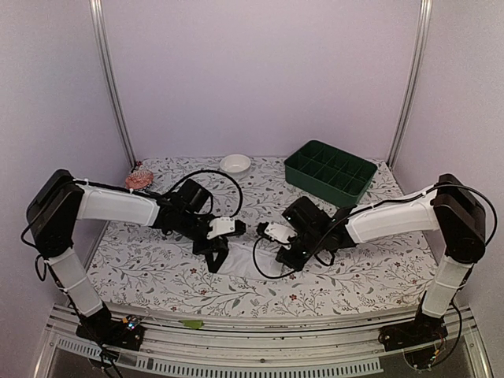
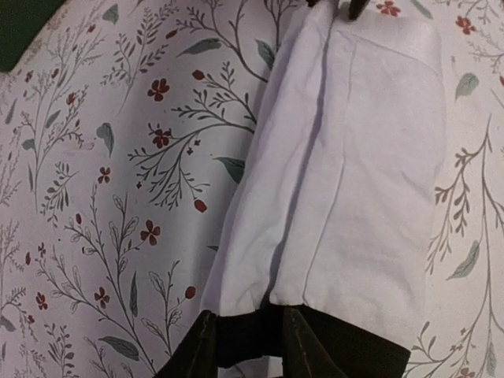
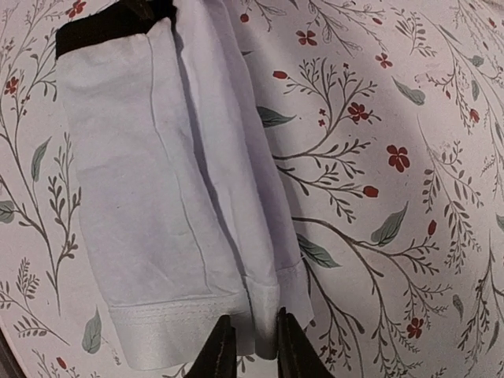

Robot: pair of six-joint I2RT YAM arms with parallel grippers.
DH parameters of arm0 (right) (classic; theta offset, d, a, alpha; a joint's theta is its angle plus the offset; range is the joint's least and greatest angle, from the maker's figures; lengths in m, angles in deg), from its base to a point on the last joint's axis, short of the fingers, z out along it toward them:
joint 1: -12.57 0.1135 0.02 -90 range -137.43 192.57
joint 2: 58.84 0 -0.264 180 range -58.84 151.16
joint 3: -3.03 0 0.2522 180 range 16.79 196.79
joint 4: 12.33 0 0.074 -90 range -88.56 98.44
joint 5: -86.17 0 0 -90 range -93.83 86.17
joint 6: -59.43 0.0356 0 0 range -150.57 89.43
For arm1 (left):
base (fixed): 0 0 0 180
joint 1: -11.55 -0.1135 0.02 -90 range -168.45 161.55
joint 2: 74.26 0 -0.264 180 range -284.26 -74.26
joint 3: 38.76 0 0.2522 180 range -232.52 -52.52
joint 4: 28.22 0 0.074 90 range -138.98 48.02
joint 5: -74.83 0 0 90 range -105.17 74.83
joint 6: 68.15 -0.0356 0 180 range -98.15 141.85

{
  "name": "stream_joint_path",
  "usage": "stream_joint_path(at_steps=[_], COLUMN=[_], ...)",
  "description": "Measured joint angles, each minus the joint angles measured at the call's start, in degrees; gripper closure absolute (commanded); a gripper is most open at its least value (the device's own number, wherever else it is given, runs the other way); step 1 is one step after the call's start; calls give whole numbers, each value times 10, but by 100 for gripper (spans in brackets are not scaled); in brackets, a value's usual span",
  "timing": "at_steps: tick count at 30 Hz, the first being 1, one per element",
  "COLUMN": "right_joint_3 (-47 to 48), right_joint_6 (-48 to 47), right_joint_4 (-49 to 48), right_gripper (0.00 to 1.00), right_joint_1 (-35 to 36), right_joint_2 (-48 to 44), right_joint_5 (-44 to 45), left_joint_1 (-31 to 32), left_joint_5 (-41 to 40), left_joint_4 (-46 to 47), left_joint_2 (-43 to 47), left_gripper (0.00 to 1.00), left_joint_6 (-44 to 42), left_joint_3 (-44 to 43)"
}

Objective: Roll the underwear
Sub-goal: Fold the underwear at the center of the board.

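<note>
The underwear (image 1: 242, 264) lies on the flowered table as a long, narrow white fold between my two grippers. In the left wrist view its white cloth (image 2: 354, 157) runs away from me and the black waistband (image 2: 354, 350) lies at my end. My left gripper (image 2: 248, 340) stands over the waistband with its jaws a little apart, and the band lies loose between them. In the right wrist view the underwear (image 3: 157, 181) ends in a stitched hem. My right gripper (image 3: 253, 344) stands a little open around a raised fold of that hem. The waistband (image 3: 110, 27) is at the far end.
A small white bowl (image 1: 235, 163) stands at the back middle and a green compartment tray (image 1: 329, 172) at the back right. A pinkish bundle (image 1: 139, 179) lies at the back left. Purple walls close in the table on three sides.
</note>
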Motion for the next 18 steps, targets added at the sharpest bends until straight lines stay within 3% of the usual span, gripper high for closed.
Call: stream_joint_path(at_steps=[1, 3, 10, 18], right_joint_3=[3, 7, 9, 21], right_joint_6=[2, 6, 31, 61], right_joint_4=[3, 5, 14, 18], right_gripper=[67, 65, 67, 72], right_joint_1=[-3, -13, -45, -51], right_joint_2=[0, -1, -28, -30], right_joint_5=[0, 0, -19, -105], left_joint_1=[-2, -8, -27, -28], left_joint_5=[-2, -5, -5, 71], left_joint_4=[2, 6, 10, -1], left_joint_2=[1, 9, 57, 63], left_gripper=[51, 48, 56, 65], left_joint_6=[4, 11, 31, 26], left_joint_3=[1, 6, 33, 32])
